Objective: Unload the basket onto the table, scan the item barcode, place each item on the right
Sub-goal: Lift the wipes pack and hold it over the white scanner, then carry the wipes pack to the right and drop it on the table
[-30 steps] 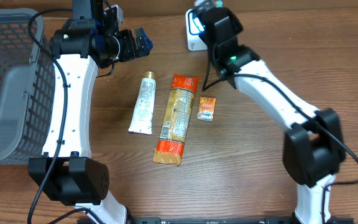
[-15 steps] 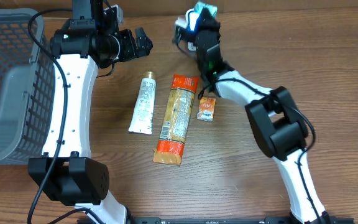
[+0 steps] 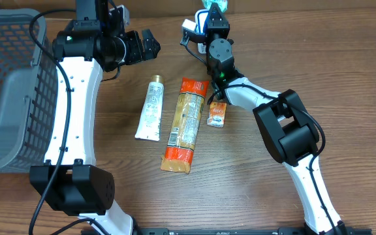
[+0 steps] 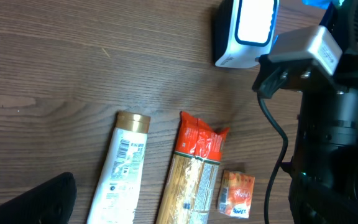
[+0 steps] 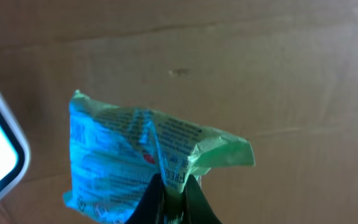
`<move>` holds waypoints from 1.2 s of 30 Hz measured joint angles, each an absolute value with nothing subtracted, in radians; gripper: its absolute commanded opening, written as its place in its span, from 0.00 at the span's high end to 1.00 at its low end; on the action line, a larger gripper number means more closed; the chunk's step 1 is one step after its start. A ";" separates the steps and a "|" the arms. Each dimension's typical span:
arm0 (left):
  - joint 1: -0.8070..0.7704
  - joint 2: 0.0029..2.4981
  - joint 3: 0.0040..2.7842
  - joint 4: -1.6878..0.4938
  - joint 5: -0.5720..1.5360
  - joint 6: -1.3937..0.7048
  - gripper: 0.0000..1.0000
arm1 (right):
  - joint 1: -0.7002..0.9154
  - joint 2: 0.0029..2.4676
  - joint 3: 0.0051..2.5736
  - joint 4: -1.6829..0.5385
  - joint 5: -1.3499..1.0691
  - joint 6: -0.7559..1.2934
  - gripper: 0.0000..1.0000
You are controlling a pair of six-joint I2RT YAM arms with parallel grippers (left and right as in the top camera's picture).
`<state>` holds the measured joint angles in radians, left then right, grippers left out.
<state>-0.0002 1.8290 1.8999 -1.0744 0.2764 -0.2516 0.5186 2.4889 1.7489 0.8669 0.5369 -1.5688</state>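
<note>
My right end effector (image 5: 169, 198) is pinched shut on the lower edge of a crinkled green packet (image 5: 135, 152), which stands up out of the jaws with its printed face towards my wrist camera. I hold it off the counter (image 3: 253, 196) at the far edge, just beside the white scanner (image 4: 244, 31), whose window glows. So the pick-up and the carry look done for this item. What is left is the read itself: I cannot tell whether a barcode sits on the side facing the lit window, and I see no sign that a read has registered, so I judge a small turn or shift of the packet may be needed. My left end effector (image 3: 145, 44) hovers with its jaws spread wide and nothing between them, above the far-left part of the counter, well apart from the scanner. Below it lie a white tube (image 3: 151, 108), a long orange pasta pack (image 3: 185, 124) and a small orange sachet (image 3: 217, 113), side by side and untouched; I take these to be waiting their turn. A grey basket (image 3: 5, 85) stands at the far left.
</note>
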 measured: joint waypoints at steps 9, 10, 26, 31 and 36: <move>0.000 1.829 1.900 -1.074 0.276 -0.252 0.00 | 0.517 2.352 1.748 0.472 0.633 -1.198 0.96; 0.000 1.829 1.900 -1.075 0.276 -0.252 0.00 | 0.516 2.305 1.747 0.395 0.648 -1.125 0.96; 0.000 1.829 1.899 -1.074 0.273 -0.252 0.00 | 0.017 1.672 1.755 -1.147 -0.059 0.025 0.96; 0.000 1.829 1.899 -1.074 0.273 -0.252 0.00 | -0.241 1.721 1.559 -1.058 -0.195 0.140 0.96; 0.000 1.829 1.899 -1.075 0.273 -0.252 0.00 | -0.405 1.744 1.315 -0.858 -0.232 0.196 0.96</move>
